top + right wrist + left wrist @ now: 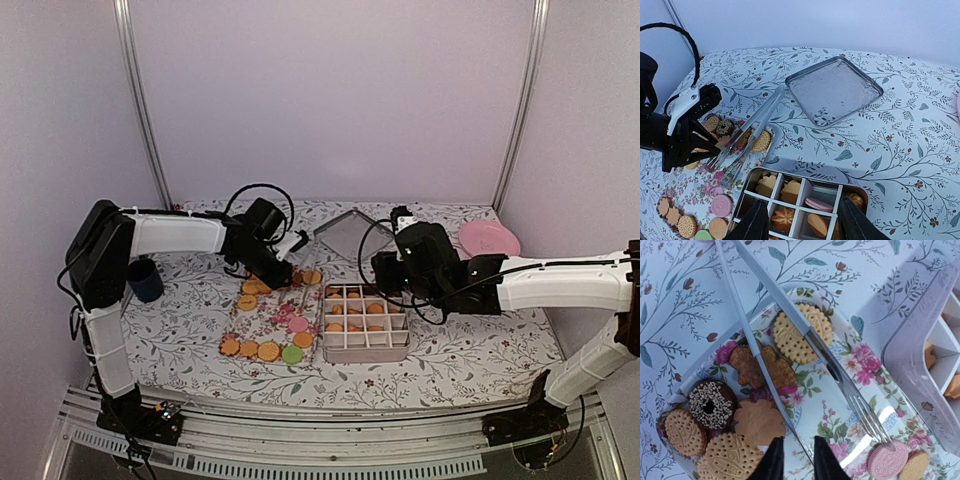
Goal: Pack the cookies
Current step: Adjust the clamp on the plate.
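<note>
Pale lilac walls enclose a surface [480,350] covered in a leaf-and-flower cloth. Near its middle lies a floral tray [840,405], with a divided box [366,356] just beside it on the right. The cookies [268,351] are split between the two. Some are scattered over the tray, mostly golden rounds with a pink and a green one along its near end. Others sit in the box's compartments. Seen from the left wrist, the far end of the tray holds a ridged golden round, leaf-shaped pieces and a dark ring with pale sprinkles [710,402], with a pink sandwich round [887,460] nearer. A pair of metal tongs [840,375] lies slantwise across that end, its forked tip close to the pink round. The left fingers [774,462] are apart, low over the tray, with one thin blade of the tongs running toward the gap between them. I cannot tell whether they touch it. The right fingers [754,222] are partly open and hold nothing, poised over the near part of the box. Farther back rests a square metal tray [832,90]. A pink plate [489,238] lies at the far right and a dark cup [145,280] stands at the left.
</note>
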